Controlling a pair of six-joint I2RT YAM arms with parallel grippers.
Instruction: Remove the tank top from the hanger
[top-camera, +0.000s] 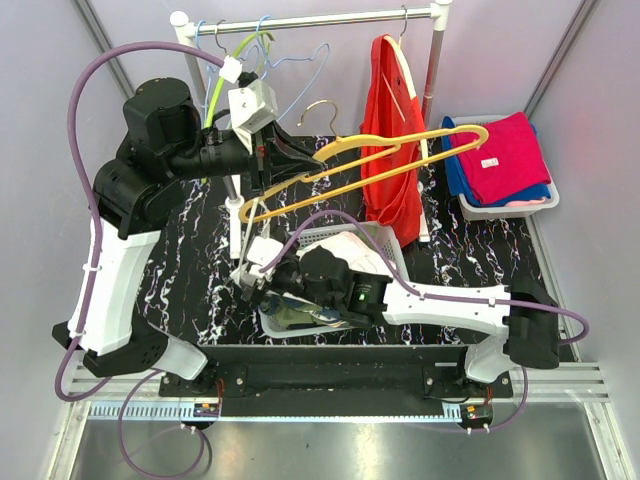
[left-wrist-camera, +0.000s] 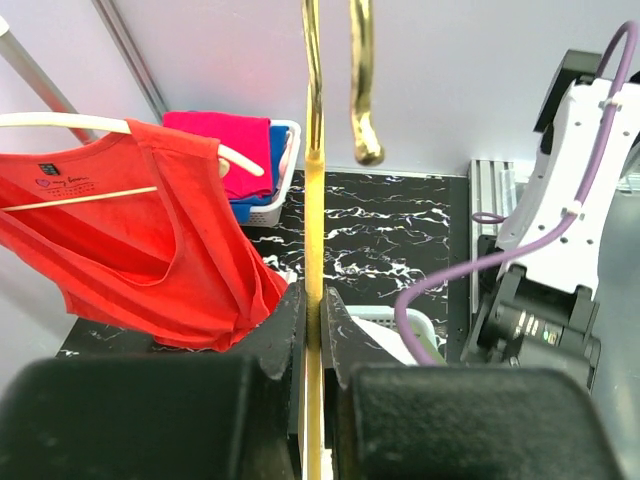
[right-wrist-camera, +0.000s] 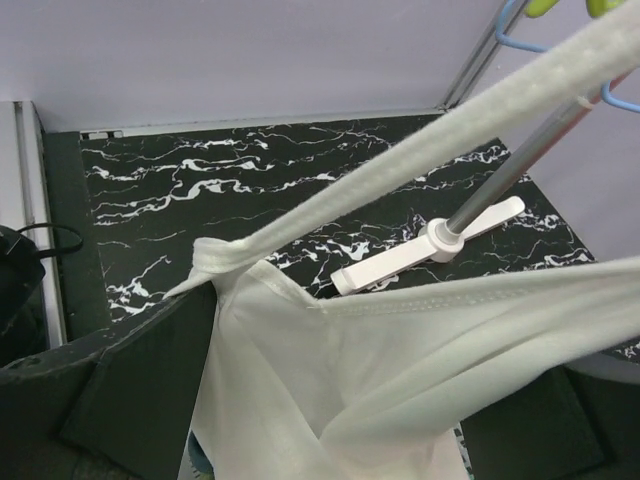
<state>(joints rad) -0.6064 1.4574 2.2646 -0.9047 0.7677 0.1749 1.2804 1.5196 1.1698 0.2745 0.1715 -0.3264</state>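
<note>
Clamped tight at the front of the left wrist view, the left gripper (left-wrist-camera: 312, 305) has its jaws closed on the stem of the yellow hanger (left-wrist-camera: 313, 190), holding it above the counter (top-camera: 200, 270) at about 11 o'clock in the overhead view. At 7 o'clock from the hanger, the right gripper (right-wrist-camera: 350, 350) sits low over the white basket (top-camera: 385, 238). Its jaws stand wide apart with the white tank top (right-wrist-camera: 420, 330) bunched between them, and a strap runs taut toward 2 o'clock off the finger at 8 o'clock. Nothing is visibly pinched.

The step in hand appears to be drawing the garment clear. It is best done with the hanger held steady and high while the cloth goes down and outward along the hanger's arm, so the strap slips off the tip rather than snagging.

The right wrist view shows the stretched strap and the rack's foot (right-wrist-camera: 430, 250); whether the strap's far end loops the hanger cannot be told. The overhead view shows the hanger's arms looking bare, a red top (top-camera: 390, 120) on the rack (top-camera: 320, 20) at 1 o'clock, and a bin of folded clothes (top-camera: 505, 208) at 3 o'clock.
</note>
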